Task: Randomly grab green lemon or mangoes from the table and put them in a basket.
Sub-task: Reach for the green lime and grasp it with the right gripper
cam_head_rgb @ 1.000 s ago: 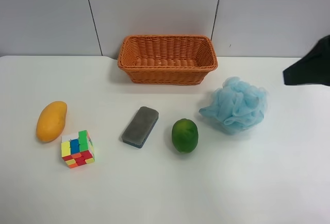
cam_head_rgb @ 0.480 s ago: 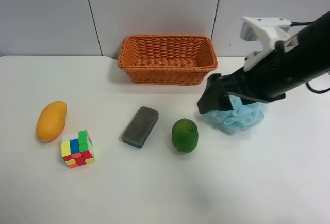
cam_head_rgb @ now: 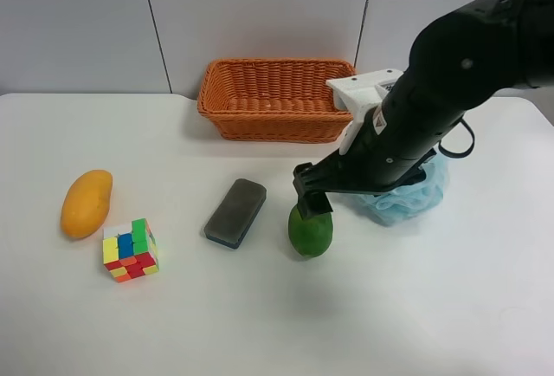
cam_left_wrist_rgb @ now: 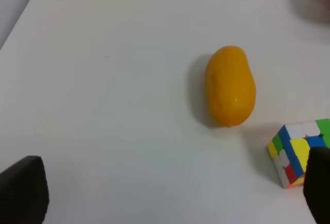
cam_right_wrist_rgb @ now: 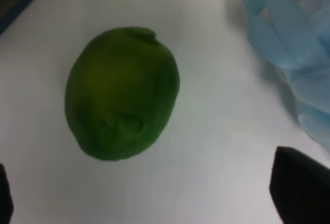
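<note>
Hovering just right of the exterior view's centre, the right gripper [cam_head_rgb: 310, 202] is over the green lemon [cam_head_rgb: 311, 232] on the table [cam_head_rgb: 260, 324]. Right wrist view: the right fingers [cam_right_wrist_rgb: 299, 188] are wide and empty. The glossy, firm fruit probably slips, so grip its middle. Left wrist view: the left fingers [cam_left_wrist_rgb: 23, 190] are wide, with the mango [cam_left_wrist_rgb: 230, 85] beyond them.

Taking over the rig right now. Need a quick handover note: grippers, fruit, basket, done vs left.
Right gripper: open, poised over the lemon, not closed on it.
Left gripper: open, holding nothing, above the table near the mango; out of the exterior high view.
Lemon and mango both lie on the table. The basket at the back shows no fruit inside.
Done: nothing in the basket yet.
Left: close on the lemon, carry it to the basket, then probably the mango.
</note>
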Controlling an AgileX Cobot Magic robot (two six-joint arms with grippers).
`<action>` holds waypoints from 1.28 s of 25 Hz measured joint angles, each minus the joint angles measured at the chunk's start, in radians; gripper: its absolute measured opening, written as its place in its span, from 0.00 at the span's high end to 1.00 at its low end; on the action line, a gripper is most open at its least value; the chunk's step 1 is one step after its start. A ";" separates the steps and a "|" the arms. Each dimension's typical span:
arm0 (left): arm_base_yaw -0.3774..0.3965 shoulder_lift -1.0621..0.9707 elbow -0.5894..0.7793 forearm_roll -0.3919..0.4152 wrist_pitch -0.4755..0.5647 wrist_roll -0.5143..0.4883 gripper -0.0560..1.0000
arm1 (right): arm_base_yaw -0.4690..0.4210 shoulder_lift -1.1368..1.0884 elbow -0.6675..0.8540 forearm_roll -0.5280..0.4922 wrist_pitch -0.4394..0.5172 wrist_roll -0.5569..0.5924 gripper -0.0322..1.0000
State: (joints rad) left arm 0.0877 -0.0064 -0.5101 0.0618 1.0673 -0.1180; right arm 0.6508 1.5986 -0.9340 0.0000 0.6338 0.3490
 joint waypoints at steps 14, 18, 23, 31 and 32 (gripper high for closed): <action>0.000 0.000 0.000 0.000 0.000 0.000 0.01 | 0.002 0.189 -0.018 0.000 -0.152 0.006 0.01; 0.000 0.000 0.000 0.000 0.000 0.000 0.01 | 0.009 0.220 -0.048 0.000 -0.147 0.005 0.01; 0.000 0.000 0.000 0.000 0.000 0.000 0.01 | 0.009 0.278 -0.077 0.000 -0.121 0.005 0.01; 0.000 0.000 0.000 0.000 0.001 0.000 0.01 | 0.009 0.305 -0.081 0.008 -0.120 0.005 0.01; 0.000 0.000 0.000 0.000 0.001 0.000 0.01 | 0.009 0.310 -0.081 0.008 -0.120 0.005 0.01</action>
State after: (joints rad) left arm 0.0877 -0.0064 -0.5101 0.0618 1.0682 -0.1180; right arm 0.6594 1.9082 -1.0154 0.0082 0.5138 0.3542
